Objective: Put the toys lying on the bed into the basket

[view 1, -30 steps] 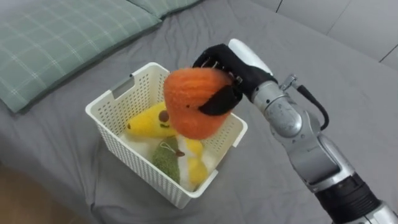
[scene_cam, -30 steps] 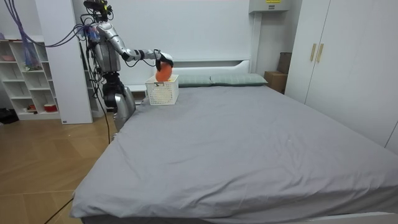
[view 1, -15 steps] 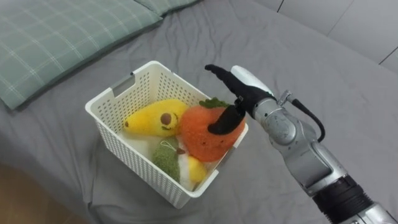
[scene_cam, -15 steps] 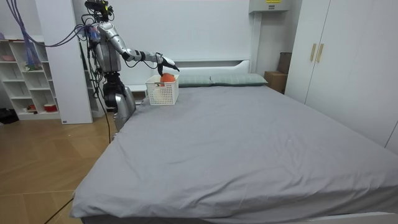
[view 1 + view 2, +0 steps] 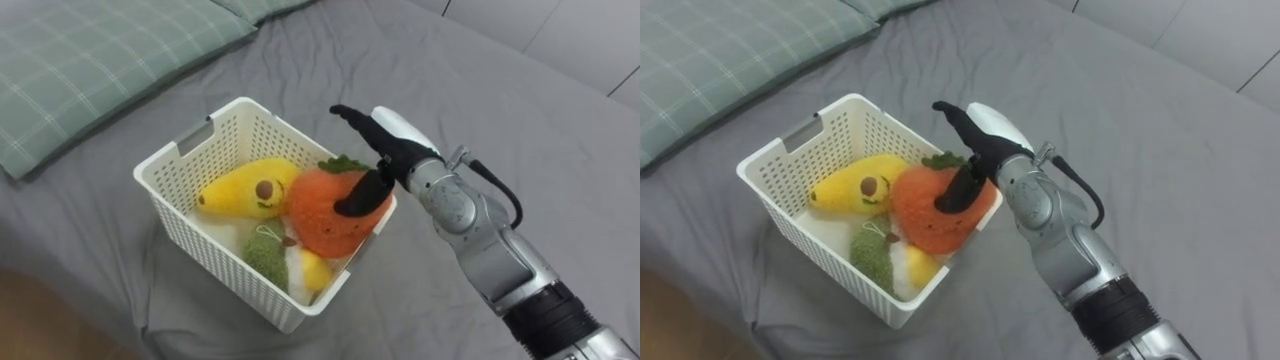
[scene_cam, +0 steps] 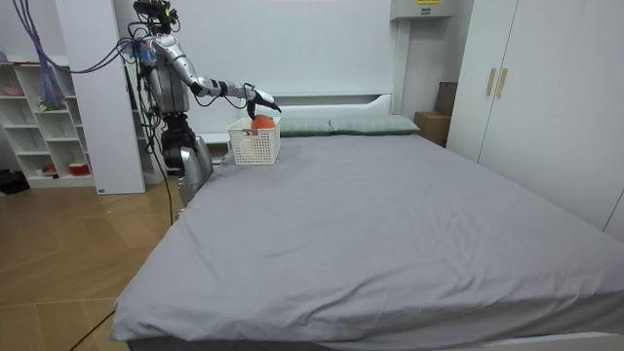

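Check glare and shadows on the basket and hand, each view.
Left eye view: soft even light, no glare on the basket or right hand, faint shadow on the bed beside the basket. Right eye view: same. Room view: evenly lit, no hard shadows.

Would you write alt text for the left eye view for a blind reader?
The robot's right hand, open, hovers at the rim of a white basket on a grey bed, its thumb over an orange toy inside. A yellow banana toy and a green toy lie beside it; a checked pillow lies behind.
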Controlling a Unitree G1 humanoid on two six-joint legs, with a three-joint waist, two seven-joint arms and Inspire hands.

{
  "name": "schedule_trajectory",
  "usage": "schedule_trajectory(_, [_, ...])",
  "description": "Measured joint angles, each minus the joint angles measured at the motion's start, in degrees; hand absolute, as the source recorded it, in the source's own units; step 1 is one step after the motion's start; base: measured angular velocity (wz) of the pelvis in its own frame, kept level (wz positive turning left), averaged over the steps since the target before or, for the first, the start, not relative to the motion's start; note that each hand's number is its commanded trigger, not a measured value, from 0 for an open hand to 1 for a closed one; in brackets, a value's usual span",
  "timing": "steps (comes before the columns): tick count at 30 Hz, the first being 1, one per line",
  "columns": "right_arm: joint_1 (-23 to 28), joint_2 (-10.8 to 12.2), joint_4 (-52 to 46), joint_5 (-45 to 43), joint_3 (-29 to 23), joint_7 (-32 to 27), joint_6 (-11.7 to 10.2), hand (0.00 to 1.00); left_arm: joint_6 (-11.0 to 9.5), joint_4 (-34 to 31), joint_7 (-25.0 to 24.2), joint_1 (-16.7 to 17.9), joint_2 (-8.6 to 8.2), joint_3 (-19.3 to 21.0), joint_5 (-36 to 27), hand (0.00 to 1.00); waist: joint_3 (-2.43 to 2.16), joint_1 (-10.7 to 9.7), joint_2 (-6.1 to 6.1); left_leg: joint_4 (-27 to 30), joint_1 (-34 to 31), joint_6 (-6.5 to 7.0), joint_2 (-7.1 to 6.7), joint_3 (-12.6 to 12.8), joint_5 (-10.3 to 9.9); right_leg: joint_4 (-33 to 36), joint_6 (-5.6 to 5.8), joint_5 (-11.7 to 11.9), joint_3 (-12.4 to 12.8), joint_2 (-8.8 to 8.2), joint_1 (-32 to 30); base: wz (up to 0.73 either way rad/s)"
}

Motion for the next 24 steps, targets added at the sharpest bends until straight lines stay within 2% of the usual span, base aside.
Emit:
schedule_trajectory(5, [0.9, 0.0, 0.2, 0.0, -0.1, -1.4, -1.1, 0.0, 0.0, -0.3, 0.1, -0.1, -0.02, -0.2, 0.0, 0.0, -0.18, -1.0, 1.08, 0.0, -0.1, 0.02, -0.01, 0.1, 0.0, 0.0, 0.0, 0.0, 0.6, 0.04, -0.2, -0.01])
schedule_trajectory(10, [1.9, -0.1, -0.3, 0.0, -2.7, -2.1, -2.1, 0.0, -0.1, -0.5, 0.1, -0.1, 0.0, 0.1, 0.3, 0.0, -0.86, -3.0, 2.27, -0.2, 0.0, 0.06, 0.08, 0.6, 0.1, 0.0, 0.0, 0.0, 0.8, -0.01, -0.4, -0.02])
schedule_trajectory(12, [3.2, -0.1, -0.8, 0.1, -4.7, -2.7, -2.7, 0.0, -0.3, -0.5, 0.1, 0.1, -0.01, 0.6, 0.6, 0.0, -1.33, -3.0, 2.36, -0.3, 0.6, 0.09, 0.25, 1.3, 0.1, 0.0, 0.0, 0.0, 1.6, 0.04, -0.4, -0.15])
schedule_trajectory(14, [4.0, -0.9, -0.8, 0.5, -5.8, -2.9, -2.9, 0.0, -0.3, -0.6, 0.1, 0.3, 0.03, 1.4, 0.6, 0.0, -1.44, -3.4, 2.37, -0.6, 1.4, 0.09, 0.38, 1.9, 0.1, 0.0, 0.0, 0.0, 2.3, 0.12, 0.0, -0.16])
schedule_trajectory(18, [8.2, -1.2, -0.9, 0.9, -12.3, -4.3, -3.7, 0.0, -0.7, -1.2, 0.1, 0.8, 0.02, 2.3, 0.5, 0.0, -1.41, -6.2, 2.51, -0.6, 2.4, 0.12, 0.39, 2.4, 0.1, 0.1, 0.0, 0.0, 3.8, 0.14, 0.8, -0.06])
schedule_trajectory(19, [9.0, -1.4, -0.9, 1.2, -13.8, -4.7, -3.8, 0.0, -1.1, -1.2, 0.1, 0.9, -0.08, 2.3, 0.3, 0.0, -1.27, -6.8, 2.9, -0.6, 2.4, 0.13, 0.47, 3.0, 0.1, 0.1, 0.01, 0.0, 4.2, 0.15, 0.7, -0.19])
schedule_trajectory(21, [10.7, -2.1, -0.9, 2.1, -15.8, -5.1, -4.3, 0.0, -1.6, -1.1, 0.1, 0.9, -0.2, 2.3, 0.2, 0.0, -1.41, -8.6, 3.2, -0.9, 2.5, 0.17, 0.6, 3.7, 0.0, 0.2, -0.01, 0.0, 5.2, 0.27, 0.6, -0.2])
schedule_trajectory(24, [16.4, -2.2, -2.8, 2.9, -20.1, -6.6, -4.6, 0.0, -2.3, -1.2, 0.2, 1.6, -0.2, 2.4, -0.1, 0.0, -1.69, -10.5, 3.64, -1.3, 3.4, 0.17, 0.98, 5.2, -0.1, 0.5, -0.04, 0.1, 7.0, 0.55, 0.5, -0.25])
